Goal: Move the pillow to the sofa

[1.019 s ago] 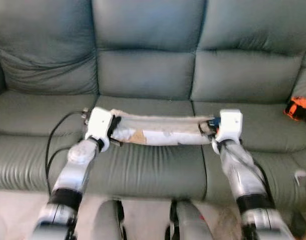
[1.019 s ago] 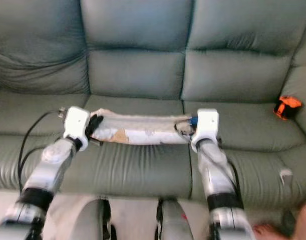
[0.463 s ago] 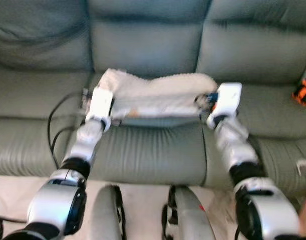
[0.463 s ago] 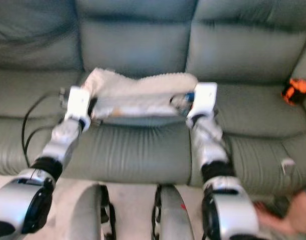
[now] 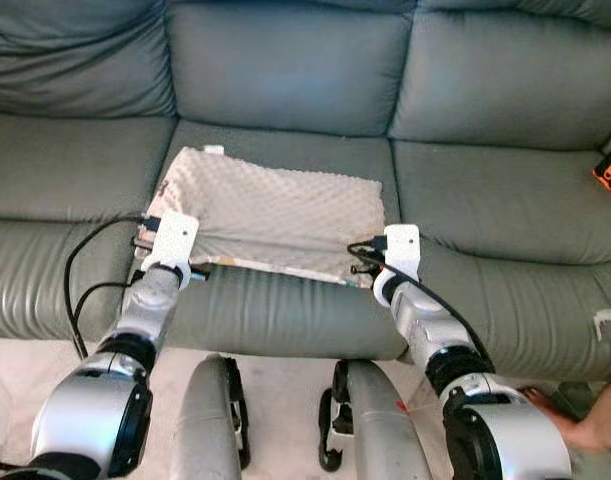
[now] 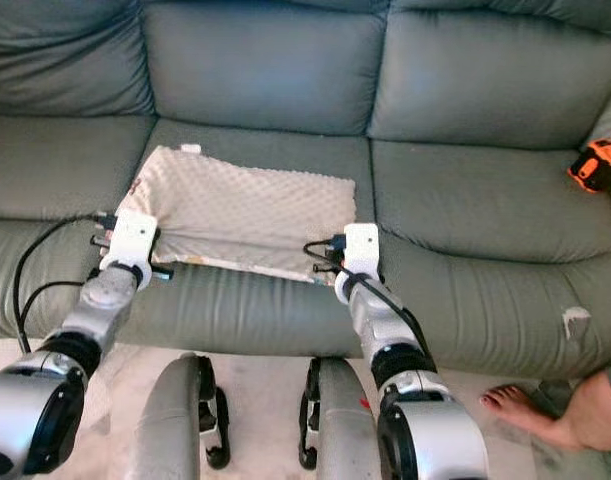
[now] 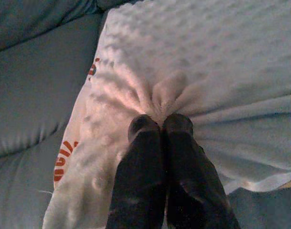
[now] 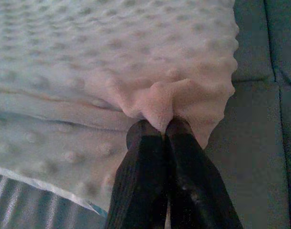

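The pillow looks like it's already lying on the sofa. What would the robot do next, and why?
Probably open both grippers and let go. The pillow lies flat on the sofa's middle seat, yet the left gripper and right gripper each pinch a fold of its fabric at the near corners.

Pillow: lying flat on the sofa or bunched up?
Flat: the pillow lies spread on the sofa, both grippers pinching its near edge.

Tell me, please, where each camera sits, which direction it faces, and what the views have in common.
Head stereo pair: looks forward and down at the sofa, both silver arms, and the pillow on the middle seat.
Left wrist: looks along the left gripper, pinching pillow fabric.
Right wrist: looks along the right gripper, pinching fabric too.
Shared: pillow and sofa.
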You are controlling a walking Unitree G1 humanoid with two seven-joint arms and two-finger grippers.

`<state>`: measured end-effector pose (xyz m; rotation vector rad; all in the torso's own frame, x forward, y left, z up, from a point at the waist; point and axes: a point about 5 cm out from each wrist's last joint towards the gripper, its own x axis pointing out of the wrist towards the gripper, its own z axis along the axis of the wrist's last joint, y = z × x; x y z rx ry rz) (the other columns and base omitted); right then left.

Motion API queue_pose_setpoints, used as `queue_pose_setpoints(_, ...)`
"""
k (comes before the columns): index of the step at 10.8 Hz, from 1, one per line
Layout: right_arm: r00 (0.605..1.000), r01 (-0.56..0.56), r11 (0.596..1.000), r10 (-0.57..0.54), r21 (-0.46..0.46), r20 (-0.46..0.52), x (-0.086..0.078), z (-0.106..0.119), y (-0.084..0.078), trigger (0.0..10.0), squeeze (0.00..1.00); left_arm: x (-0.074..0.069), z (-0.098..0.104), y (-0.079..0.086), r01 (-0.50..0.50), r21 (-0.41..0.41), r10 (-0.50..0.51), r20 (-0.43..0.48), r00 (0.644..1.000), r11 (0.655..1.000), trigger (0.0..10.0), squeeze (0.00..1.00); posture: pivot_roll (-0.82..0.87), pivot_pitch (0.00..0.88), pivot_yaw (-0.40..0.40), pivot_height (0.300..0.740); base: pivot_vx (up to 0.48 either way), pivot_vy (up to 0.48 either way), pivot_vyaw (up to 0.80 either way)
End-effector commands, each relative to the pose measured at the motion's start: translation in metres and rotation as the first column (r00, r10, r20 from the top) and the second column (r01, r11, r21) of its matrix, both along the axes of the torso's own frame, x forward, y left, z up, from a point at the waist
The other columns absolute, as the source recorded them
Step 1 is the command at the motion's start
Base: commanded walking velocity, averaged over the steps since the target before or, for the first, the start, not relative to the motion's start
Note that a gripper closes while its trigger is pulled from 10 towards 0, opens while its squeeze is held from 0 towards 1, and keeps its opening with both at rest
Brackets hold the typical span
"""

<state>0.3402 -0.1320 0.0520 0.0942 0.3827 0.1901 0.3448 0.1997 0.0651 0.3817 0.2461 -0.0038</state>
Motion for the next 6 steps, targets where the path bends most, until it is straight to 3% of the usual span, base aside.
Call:
queue_pose_setpoints(1,0.998,0.052,0.998,-0.053,-0.026,-0.033,-0.003,-0.006,-0.019,10.0,0.0,-0.008,-0.006,0.018,-0.059,0.028,0.059,-0.019,0.998,0.998,10.0,0.0,-0.07,0.292,-0.052,0.65,0.0,0.0,0.0)
queue_pose_setpoints(3,0.995,0.091,0.991,-0.095,-0.096,-0.032,-0.003,-0.005,-0.037,10.0,0.0,-0.015,-0.014,0.027,-0.103,-0.02,0.102,-0.043,0.994,0.995,10.0,0.0,-0.07,0.28,-0.06,0.65,0.0,0.0,0.0)
queue_pose_setpoints(4,0.993,0.108,0.991,-0.112,-0.082,-0.042,-0.003,-0.006,-0.042,10.0,1.0,-0.02,-0.019,0.027,-0.107,-0.038,0.105,-0.056,0.993,0.993,10.0,1.0,-0.07,0.275,-0.062,0.65,0.0,0.0,0.0)
queue_pose_setpoints(6,0.992,0.116,0.99,-0.12,-0.079,-0.045,-0.003,-0.006,-0.043,10.0,1.0,-0.028,-0.03,0.026,-0.1,-0.046,0.095,-0.091,0.991,0.994,10.0,1.0,-0.07,0.262,-0.067,0.65,0.0,0.0,0.0)
